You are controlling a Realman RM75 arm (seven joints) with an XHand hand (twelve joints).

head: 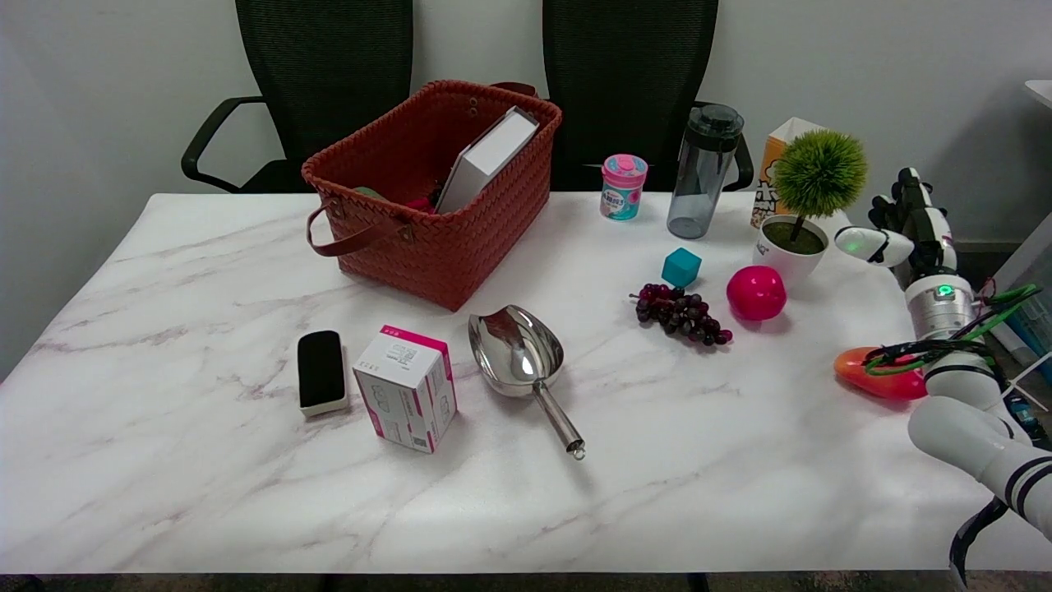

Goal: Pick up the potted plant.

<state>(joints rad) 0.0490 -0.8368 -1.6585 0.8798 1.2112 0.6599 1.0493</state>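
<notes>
Fingers (861,243) of your right hand (900,224) are spread apart, holding nothing, just right of the potted plant (801,210). You have that plant upright on the table (205,460), beside the pink ball (756,293).

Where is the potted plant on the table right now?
In the head view, the potted plant stands upright at the table's far right, behind the pink ball and right of the grey water bottle, with the right hand just beside it.

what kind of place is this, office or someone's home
Probably an office or lab room set up for robot trials: two black office chairs behind a marble-look table, with unrelated test items on it, such as a woven basket and potted plant.
</notes>
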